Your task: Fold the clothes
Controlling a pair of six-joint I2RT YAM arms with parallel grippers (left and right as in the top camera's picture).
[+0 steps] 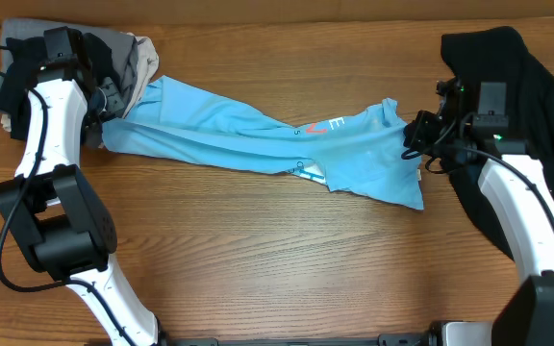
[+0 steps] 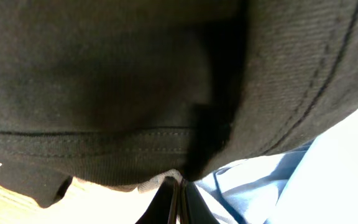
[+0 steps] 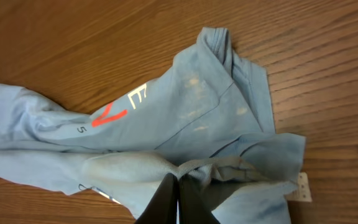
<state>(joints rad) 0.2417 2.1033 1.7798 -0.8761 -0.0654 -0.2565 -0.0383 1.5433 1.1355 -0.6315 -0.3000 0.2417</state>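
Observation:
The sky-blue T-shirt [image 1: 248,130] lies stretched in a long crumpled band across the table, its white lettering and red-orange mark facing up near its right end. My left gripper [image 1: 112,113] is at its left end, beside the folded garments. In the left wrist view the jaws [image 2: 179,182] are shut with pale cloth pinched at the tips, and the blue shirt [image 2: 328,168] lies to the right. My right gripper [image 1: 414,135] is at the shirt's right edge. In the right wrist view its jaws [image 3: 179,178] are shut on a bunched fold of the shirt [image 3: 185,106].
A pile of folded black, grey and beige garments [image 1: 128,53] sits at the back left; its black cloth [image 2: 135,81] fills the left wrist view. A large black T-shirt [image 1: 537,86] lies at the right edge. Bare wooden table [image 1: 258,250] lies in front.

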